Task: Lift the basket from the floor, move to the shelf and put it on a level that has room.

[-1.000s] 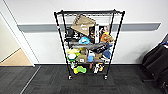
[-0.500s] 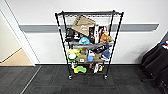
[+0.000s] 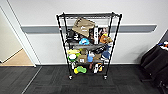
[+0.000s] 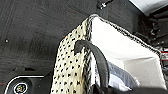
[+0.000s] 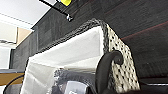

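Both loop handles of the basket sit right at the wrist cams, one per arm, w/ carpet floor below, so basket looks carried off the floor by its ends to stay level. Finger state: cannot tell either side. Shelf dead ahead against wall; top level bare, lower tiers crammed.

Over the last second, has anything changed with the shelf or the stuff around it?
Nothing visibly changed. The shelf stands in the same spot against the wall in the head view, its cluttered tiers look the same, and its top level is bare as before. The dark floor in front looks as it did.
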Controlling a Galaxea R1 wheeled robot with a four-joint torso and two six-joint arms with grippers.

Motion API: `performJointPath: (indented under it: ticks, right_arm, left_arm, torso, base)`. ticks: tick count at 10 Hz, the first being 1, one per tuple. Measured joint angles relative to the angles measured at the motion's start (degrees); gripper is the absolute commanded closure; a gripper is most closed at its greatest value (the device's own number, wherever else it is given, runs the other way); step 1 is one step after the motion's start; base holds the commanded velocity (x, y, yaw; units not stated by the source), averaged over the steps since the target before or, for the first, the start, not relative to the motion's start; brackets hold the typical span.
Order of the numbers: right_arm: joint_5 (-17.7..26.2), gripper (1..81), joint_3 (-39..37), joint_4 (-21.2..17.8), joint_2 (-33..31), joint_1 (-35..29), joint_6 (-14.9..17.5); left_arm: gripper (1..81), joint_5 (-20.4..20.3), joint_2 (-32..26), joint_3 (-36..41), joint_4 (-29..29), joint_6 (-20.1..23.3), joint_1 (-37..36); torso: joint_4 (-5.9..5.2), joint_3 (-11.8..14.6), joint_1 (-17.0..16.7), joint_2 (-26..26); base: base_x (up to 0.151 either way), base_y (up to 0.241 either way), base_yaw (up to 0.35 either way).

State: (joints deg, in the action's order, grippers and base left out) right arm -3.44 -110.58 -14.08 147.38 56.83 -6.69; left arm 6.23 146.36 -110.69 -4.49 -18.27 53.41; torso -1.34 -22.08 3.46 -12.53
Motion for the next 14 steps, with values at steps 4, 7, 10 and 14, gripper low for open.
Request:
performJointPath:
  ticks: [4, 7, 10, 14]
  right_arm:
    - [-0.1, 81.1, 0.0, 0.0, 0.0, 0.2, 0.0]
    - [-1.4, 81.1, 0.0, 0.0, 0.0, -0.5, 0.0]
    - [-1.4, 81.1, 0.0, 0.0, 0.0, 0.0, 0.2]
    - [-1.0, 81.1, 0.0, 0.1, 0.0, 0.7, 0.2]
  left_arm:
    - [81.1, -0.2, -0.2, 0.0, 0.0, 0.0, 0.3]
    - [81.1, -1.0, -0.2, 0.0, 0.0, 0.0, -0.5]
    - [81.1, -0.8, -0.2, 0.0, 0.0, 0.1, 0.2]
    - [81.1, -0.6, -0.4, 0.0, 0.0, 0.1, 1.3]
  torso:
    - [0.00, 0.1, -2.8, 7.6]
    - [0.00, 0.0, -3.0, 11.2]
    - [0.00, 2.8, -3.1, 11.7]
    - [0.33, 9.0, -3.1, 11.7]
  base:
    - [0.000, 0.000, 0.000]
    - [0.000, 0.000, 0.000]
    - [0.000, 0.000, 0.000]
    - [0.000, 0.000, 0.000]
